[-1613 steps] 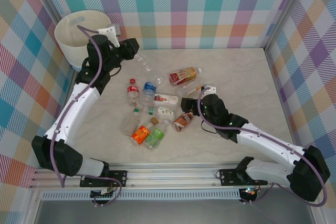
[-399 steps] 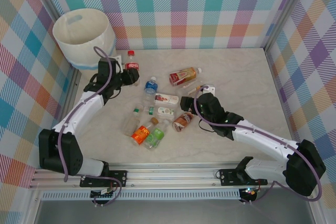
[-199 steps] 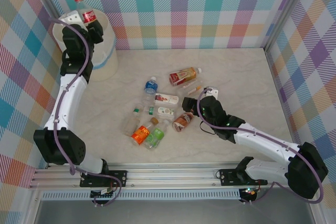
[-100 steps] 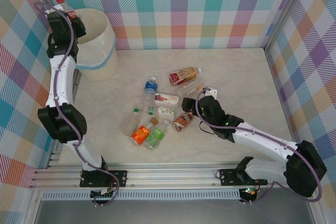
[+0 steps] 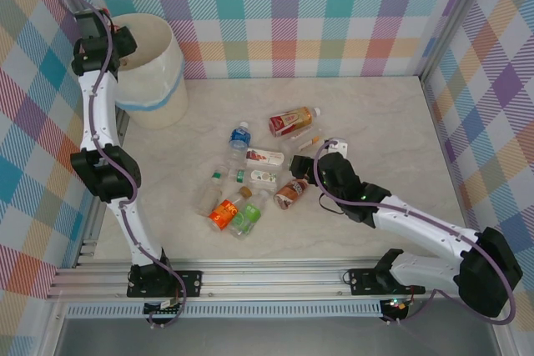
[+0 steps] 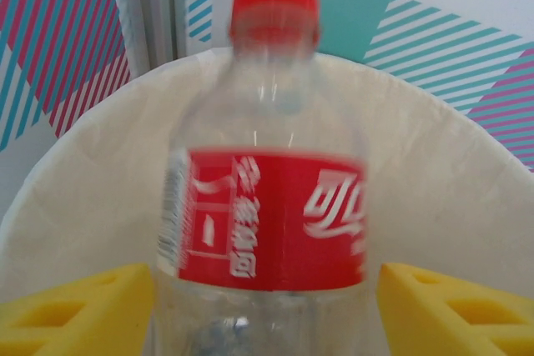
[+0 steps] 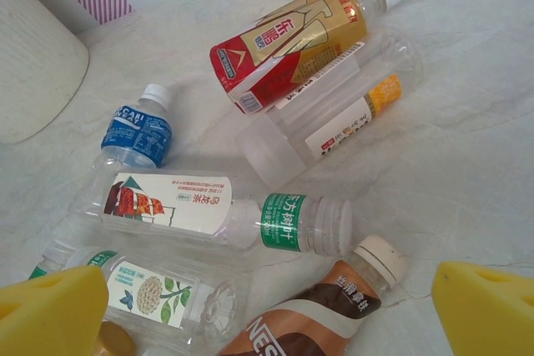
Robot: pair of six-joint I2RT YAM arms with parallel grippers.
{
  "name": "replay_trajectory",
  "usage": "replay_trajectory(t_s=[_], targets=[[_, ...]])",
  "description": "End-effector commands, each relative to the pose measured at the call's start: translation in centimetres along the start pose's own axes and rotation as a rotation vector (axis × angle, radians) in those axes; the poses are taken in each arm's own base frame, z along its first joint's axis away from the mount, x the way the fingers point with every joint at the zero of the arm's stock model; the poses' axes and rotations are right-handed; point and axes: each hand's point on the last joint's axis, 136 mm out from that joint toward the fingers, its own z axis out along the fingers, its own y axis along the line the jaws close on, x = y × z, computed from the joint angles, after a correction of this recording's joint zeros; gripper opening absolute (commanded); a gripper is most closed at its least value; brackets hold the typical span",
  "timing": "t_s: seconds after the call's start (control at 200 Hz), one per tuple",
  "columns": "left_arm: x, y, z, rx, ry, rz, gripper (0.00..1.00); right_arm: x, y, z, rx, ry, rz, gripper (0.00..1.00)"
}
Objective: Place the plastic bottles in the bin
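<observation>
Left claw (image 6: 265, 310) hangs over the mouth of the bin (image 6: 442, 181), its yellow fingers (image 6: 75, 310) on either side of a clear bottle with a red cap (image 6: 267, 223). The bottle is blurred, and the claw is opening to let it go. Its red label carries white Chinese script in the Coca-Cola style, and the cap points away from the wrist camera toward the far rim. From above, that arm reaches over the left rim of the cream-white, blue-banded bin at the far left corner of the surface (image 5: 384, 122).

The other bottles lie in a loose cluster in the middle of the surface, well apart from the bin:
- a gold and red label reading "东鹏" on a white-capped bottle (image 7: 292, 39);
- just beside it, a clear bottle with an orange and white label (image 7: 338, 110), its print too small to read;
- a blue-labelled bottle (image 7: 138, 135) showing "CARI";
- a white-labelled bottle (image 7: 209, 206) with Chinese characters and a green neck band;
- a bottle with a leaf-and-flower label (image 7: 142, 289);
- a brown "NES…" bottle (image 7: 313, 314) with a cream cap;
- nearer the arms, an orange-labelled bottle (image 5: 224, 211) touching a green one (image 5: 247, 218).

Right claw (image 7: 269, 298) is released, spread wide and holding nothing, low over the brown bottle.
</observation>
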Motion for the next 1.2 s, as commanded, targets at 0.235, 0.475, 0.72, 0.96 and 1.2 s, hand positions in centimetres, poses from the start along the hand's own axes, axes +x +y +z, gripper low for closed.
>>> replay_trajectory(t_s=[0.235,0.475,0.72,0.96,1.2], targets=[[-1.6,-2.2,-2.5,0.140,-0.015,-0.081,0.82,-0.8,0.3,0.0,0.014,-0.012,0.007,1.00],[-0.9,-5.8,-4.0,0.260,0.016,-0.162,1.00,1.6,-1.1,1.0,0.154,0.134,0.069,1.00],[0.4,-10.2,-7.2,0.387,0.024,-0.188,1.00,6.6,-3.3,1.4,0.302,0.276,0.400,1.00],[1.2,-13.1,-11.8,0.477,-0.025,-0.197,1.00,10.8,-0.1,3.1,0.189,0.428,0.601,1.00],[1.3,-13.7,-15.2,0.501,-0.076,-0.252,1.00,12.4,1.1,3.9,0.210,0.436,0.622,1.00]])
